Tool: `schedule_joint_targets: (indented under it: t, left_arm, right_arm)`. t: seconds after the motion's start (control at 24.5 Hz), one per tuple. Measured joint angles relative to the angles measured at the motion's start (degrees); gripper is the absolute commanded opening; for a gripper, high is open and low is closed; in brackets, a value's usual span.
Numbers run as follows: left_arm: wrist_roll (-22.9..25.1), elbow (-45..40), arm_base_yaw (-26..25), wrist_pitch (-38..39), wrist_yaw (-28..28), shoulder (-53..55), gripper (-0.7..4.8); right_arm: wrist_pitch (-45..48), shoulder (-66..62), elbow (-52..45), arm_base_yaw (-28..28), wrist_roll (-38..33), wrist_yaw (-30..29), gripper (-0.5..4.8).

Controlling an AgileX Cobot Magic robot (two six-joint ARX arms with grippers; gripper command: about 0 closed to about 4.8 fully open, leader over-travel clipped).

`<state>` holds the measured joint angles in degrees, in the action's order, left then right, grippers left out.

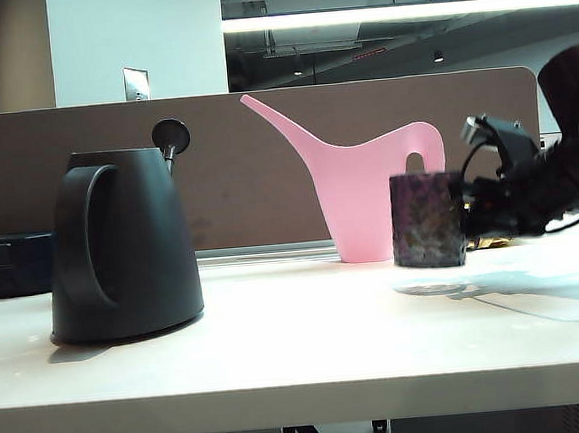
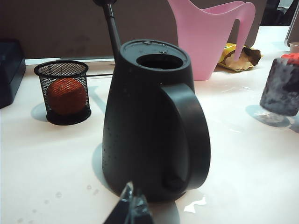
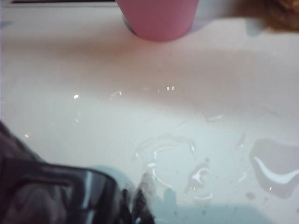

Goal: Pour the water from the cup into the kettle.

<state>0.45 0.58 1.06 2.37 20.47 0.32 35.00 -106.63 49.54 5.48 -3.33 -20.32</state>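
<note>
The matte black kettle (image 1: 121, 245) stands on the left of the table, its top hole (image 2: 159, 61) uncovered and its round knob (image 1: 171, 136) up on a stalk. The dark dimpled cup (image 1: 427, 220) hangs just above the table at the right, over its own shadow. My right gripper (image 1: 472, 207) is shut on the cup's right side. In the right wrist view the cup (image 3: 46, 191) is a dark blur against the right gripper (image 3: 135, 200). My left gripper (image 2: 132, 198) sits shut and empty above the table, away from the kettle.
A pink watering can (image 1: 367, 180) stands behind the cup. A black mesh pot with an orange ball (image 2: 65, 93) is beside the kettle, and a yellow packet (image 2: 238, 56) lies behind the can. Water puddles (image 3: 275, 168) lie on the table. A brown partition (image 1: 256, 169) closes the back.
</note>
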Motion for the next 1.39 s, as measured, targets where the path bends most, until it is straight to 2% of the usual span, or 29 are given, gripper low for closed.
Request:
schedule_joint_targets:
  t: [0.41,0.61,0.73,0.9,1.18,1.39]
  left_arm:
    - [0.02,0.00,0.00,0.00,0.00,0.00,-0.05]
    - [0.00,0.00,0.00,0.00,0.00,0.00,-0.05]
    - [0.00,0.00,0.00,-0.02,0.00,0.00,-0.05]
    - [0.00,0.00,0.00,-0.02,0.00,0.00,-0.05]
    - [0.00,0.00,0.00,0.33,0.02,0.00,-0.05]
    - [0.00,-0.02,0.00,1.42,0.04,0.00,-0.05]
  right_arm:
    - [-4.48,9.70,0.07,0.02,-0.02,1.38,-0.05]
    - [-12.85,16.98,2.40,1.18,0.02,5.42,-0.05]
    - [-18.45,18.95,6.78,3.30,0.24,7.37,-0.05]
    - [-28.57,19.19,17.86,9.77,2.23,12.41,-0.05]
    - [-35.28,19.17,26.77,17.27,10.16,20.68,-0.05]
    - [-37.05,18.91,29.73,20.24,10.99,22.18,-0.05]
